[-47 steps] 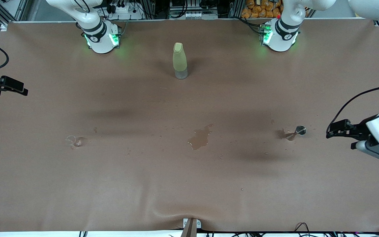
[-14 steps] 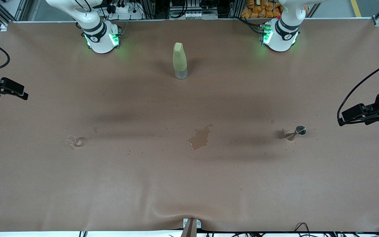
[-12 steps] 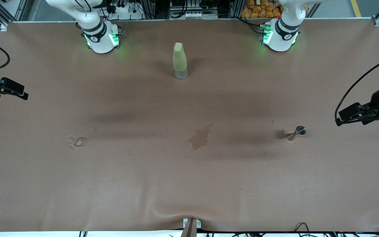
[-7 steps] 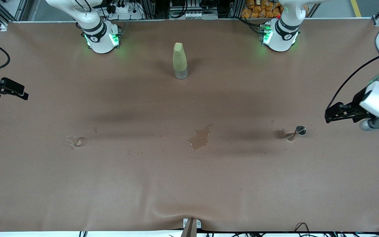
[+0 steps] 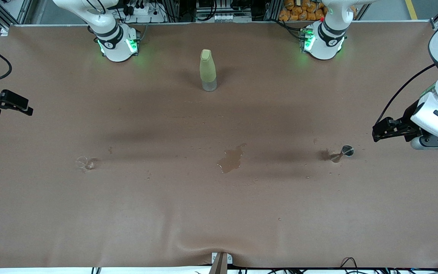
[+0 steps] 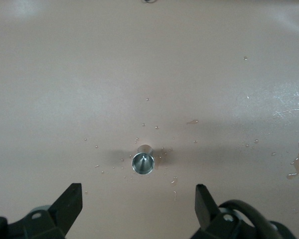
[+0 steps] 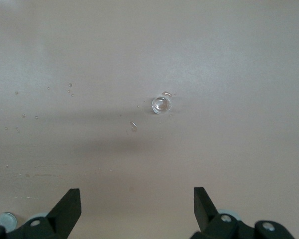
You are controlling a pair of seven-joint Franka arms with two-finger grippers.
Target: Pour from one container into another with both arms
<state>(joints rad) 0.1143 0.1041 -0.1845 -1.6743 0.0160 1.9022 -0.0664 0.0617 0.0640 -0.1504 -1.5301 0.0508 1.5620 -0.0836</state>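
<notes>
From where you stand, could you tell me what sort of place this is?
Most likely a robotics lab bench: two arm bases bolted along a table with a brown cover, aluminium framing and cabling at its edge, and a metal cup standing by a spilled puddle.

2 cups (image 5: 347,151) – 1 bottle (image 5: 207,70) – 2 grippers (image 5: 379,133)

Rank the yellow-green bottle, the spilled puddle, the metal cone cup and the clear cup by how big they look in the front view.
1. yellow-green bottle
2. puddle, flat on the table
3. and 4. metal cone cup and clear cup: both tiny, too alike to rank.
</notes>
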